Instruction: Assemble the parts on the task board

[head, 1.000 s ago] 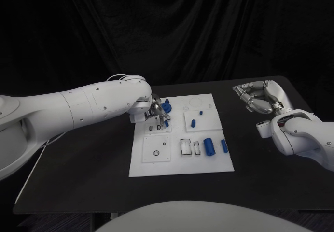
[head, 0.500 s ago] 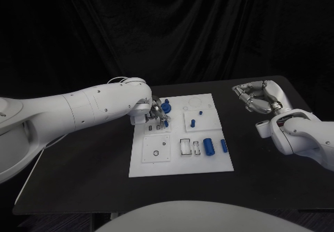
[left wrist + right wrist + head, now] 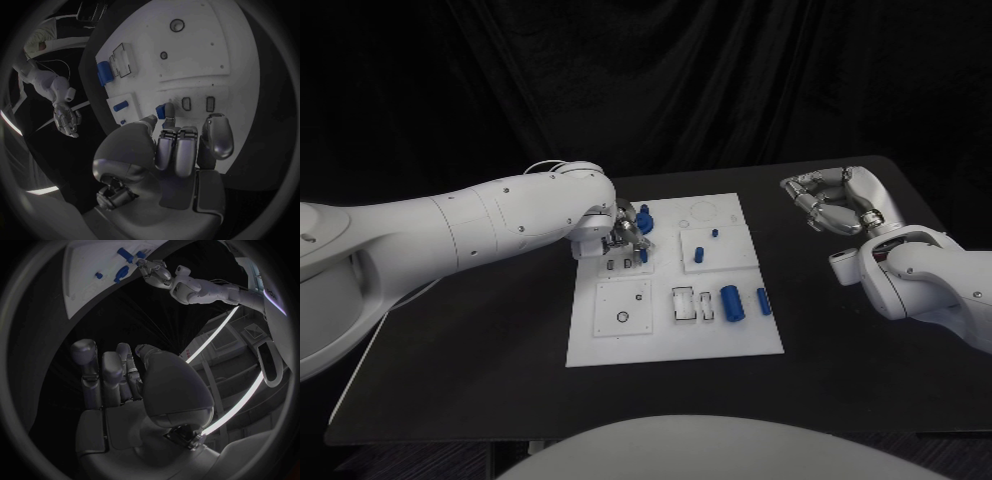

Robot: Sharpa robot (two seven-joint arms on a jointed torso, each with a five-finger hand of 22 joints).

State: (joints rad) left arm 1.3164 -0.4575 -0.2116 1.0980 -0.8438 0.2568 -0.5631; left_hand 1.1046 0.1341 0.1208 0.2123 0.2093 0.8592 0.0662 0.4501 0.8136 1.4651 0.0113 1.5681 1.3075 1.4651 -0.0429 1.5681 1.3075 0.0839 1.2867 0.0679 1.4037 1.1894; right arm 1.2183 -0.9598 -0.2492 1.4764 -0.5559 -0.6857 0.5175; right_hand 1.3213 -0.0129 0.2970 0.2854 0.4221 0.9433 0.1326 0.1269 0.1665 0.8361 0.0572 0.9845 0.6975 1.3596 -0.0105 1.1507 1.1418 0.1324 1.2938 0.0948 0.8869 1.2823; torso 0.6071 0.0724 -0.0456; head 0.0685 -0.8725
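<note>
In the head view, at the centre left of the frame, the left robot hand (image 3: 626, 234) is over the upper left corner of the flat white rectangular task board (image 3: 740, 345), which lies in the middle of the black surface (image 3: 473, 380). Its fingers (image 3: 177, 150) are pressed close together and curl down, and in the left wrist view a small blue cylindrical peg (image 3: 167, 110) sits between the thumb and the fingertips, just beside two small dark slots (image 3: 197, 103) in the board. I judge that the hand pinches this peg lightly, but the contact itself is partly hidden.

The risk here is the alignment. If the peg is tilted when it comes to its slot, it can jam on the edge or slip out of the pinch and roll over the board. A push that is too strong may also shift the whole board, because nothing visible fixes it to the surface.

More to the right, near the lower right of the board, a larger blue cylinder (image 3: 731, 301) and a slim blue peg (image 3: 764, 300) lie loose; a moved board can disturb them.

At the upper right of the frame, the right robot hand (image 3: 831, 203) hangs above the surface, well apart from the board, fingers curled in and holding nothing. It cannot steady the board from there.
</note>
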